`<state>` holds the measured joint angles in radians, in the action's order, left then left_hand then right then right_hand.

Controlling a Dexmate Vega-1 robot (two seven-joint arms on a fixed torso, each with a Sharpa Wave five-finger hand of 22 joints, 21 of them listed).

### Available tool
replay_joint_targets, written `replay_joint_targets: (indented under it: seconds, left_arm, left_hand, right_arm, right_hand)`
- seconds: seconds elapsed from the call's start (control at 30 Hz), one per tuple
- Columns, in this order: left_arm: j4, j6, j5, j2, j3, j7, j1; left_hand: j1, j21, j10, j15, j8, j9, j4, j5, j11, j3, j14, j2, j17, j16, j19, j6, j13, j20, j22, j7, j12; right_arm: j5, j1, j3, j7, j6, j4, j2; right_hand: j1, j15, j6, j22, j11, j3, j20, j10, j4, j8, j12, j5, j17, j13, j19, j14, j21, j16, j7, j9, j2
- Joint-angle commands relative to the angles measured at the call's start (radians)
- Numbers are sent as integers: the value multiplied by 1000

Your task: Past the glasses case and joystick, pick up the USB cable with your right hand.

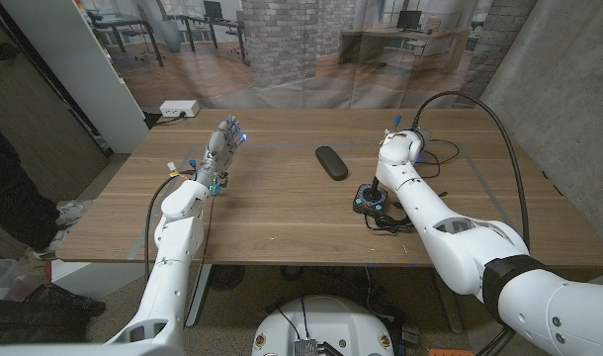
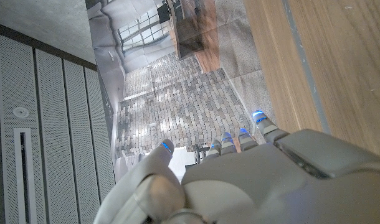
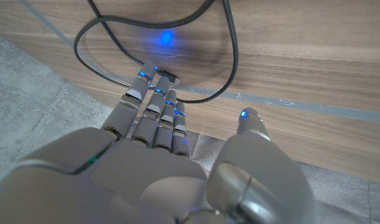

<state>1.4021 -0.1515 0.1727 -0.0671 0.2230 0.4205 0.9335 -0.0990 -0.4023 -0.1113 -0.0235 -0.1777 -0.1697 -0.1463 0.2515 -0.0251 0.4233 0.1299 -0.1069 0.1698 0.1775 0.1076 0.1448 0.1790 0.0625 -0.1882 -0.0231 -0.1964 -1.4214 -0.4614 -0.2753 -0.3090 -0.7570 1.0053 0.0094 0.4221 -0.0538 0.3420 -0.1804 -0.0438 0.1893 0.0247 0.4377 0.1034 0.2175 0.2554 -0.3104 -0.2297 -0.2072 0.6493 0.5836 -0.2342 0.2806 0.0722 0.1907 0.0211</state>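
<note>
Cable point(image 3: 196, 59) lies at the worktop's point(image 1: 282, 218) two o'clock, past case point(image 1: 330, 161) and joystick point(image 1: 370, 201); your right hand's point(image 3: 171, 162) fingers point(image 3: 154, 102) touch its plug, gripping nothing. Left hand point(image 1: 225, 139) open.

No readable text, no labels, no brands, no numbers, no signs on anything shown

Count, this moment:
- table point(image 1: 282, 213), wooden: 1
- glasses case point(image 1: 330, 162), dark, oblong: 1
- joystick point(image 1: 370, 200), black with blue trim: 1
- USB cable point(image 3: 103, 46), black, looped: 1, with one metal plug end at the right hand's fingers point(image 3: 154, 102)
- white box point(image 1: 178, 109) past the far left corner: 1
- robot hands: 2, left hand point(image 1: 225, 138) and right hand point(image 1: 398, 138)
</note>
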Motion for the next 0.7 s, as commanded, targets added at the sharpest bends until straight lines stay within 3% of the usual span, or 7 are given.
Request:
replay_joint_targets:
  seconds: [0.03,0.5,0.6,0.7]
  left_arm:
    - [0,-5,4,-2,4,4,0]
    - [-21,-8,4,-5,3,7,-15]
    - [-27,-8,3,-6,2,7,-20]
    - [-35,-9,2,-6,1,8,-25]
  left_hand:
    - [9,4,1,-3,-4,-3,1,-1,1,3,1,-18,4,6,2,-5,5,5,-4,-4,-5]
    - [11,6,2,-3,-4,-3,1,-1,1,1,0,-16,4,6,1,-6,5,6,-4,-3,-6]
    - [11,6,1,-3,-4,-3,1,-1,3,1,0,-15,4,6,1,-6,5,7,-4,-3,-5]
    - [11,7,2,-3,-4,-3,1,-1,2,0,0,-15,4,6,1,-7,5,6,-4,-2,-6]
  right_arm:
    - [-18,31,-20,12,-9,-60,10]
    - [-8,91,-22,54,-12,-182,32]
    - [-4,103,-21,80,-13,-212,38]
    - [-3,115,-23,131,-15,-250,45]
  right_hand:
    - [4,-77,18,-6,11,-3,-4,21,-1,2,10,-11,-15,-3,1,35,-2,20,-13,2,-13]
    - [104,-116,22,-13,42,10,-34,20,40,-5,1,-35,-50,-5,21,53,-11,44,-43,2,-25]
    - [192,-138,21,-19,66,22,-60,27,62,-7,-5,-56,-82,-10,24,61,-16,67,-61,2,-44]
    - [329,-168,32,-33,86,46,-91,46,74,-5,-5,-76,-141,-18,41,93,-36,118,-77,3,-89]
